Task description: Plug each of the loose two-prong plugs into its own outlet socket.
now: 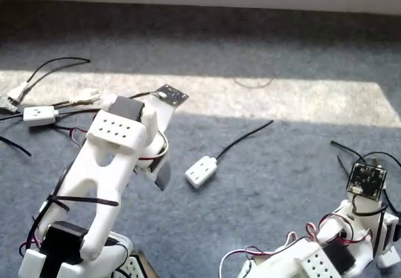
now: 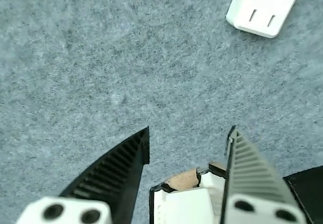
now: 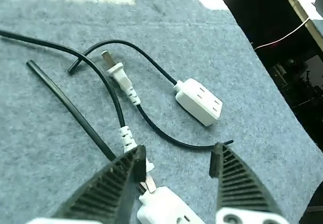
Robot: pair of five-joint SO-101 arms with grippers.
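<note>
My left gripper (image 2: pixel 189 133) hangs open over bare carpet, with a white outlet socket (image 2: pixel 265 4) a short way beyond its fingertips. In the high view that socket (image 1: pixel 200 170) lies mid-carpet on a black cord, just right of the left gripper (image 1: pixel 160 173). My right gripper (image 3: pixel 177 152) is open above a second white plug (image 3: pixel 127 137), whose prongs point at a socket (image 3: pixel 164 209) below the fingers; I cannot tell whether they are inserted. A loose two-prong plug (image 3: pixel 120 75) and another white socket (image 3: pixel 199 102) lie farther out.
At the far left of the high view lie one more socket (image 1: pixel 39 115) and two white plugs (image 1: pixel 84 95) with black cords. A loose black cable end (image 3: pixel 65 105) crosses the carpet near the right gripper. The carpet's edge (image 3: pixel 252 47) drops off beyond the sockets.
</note>
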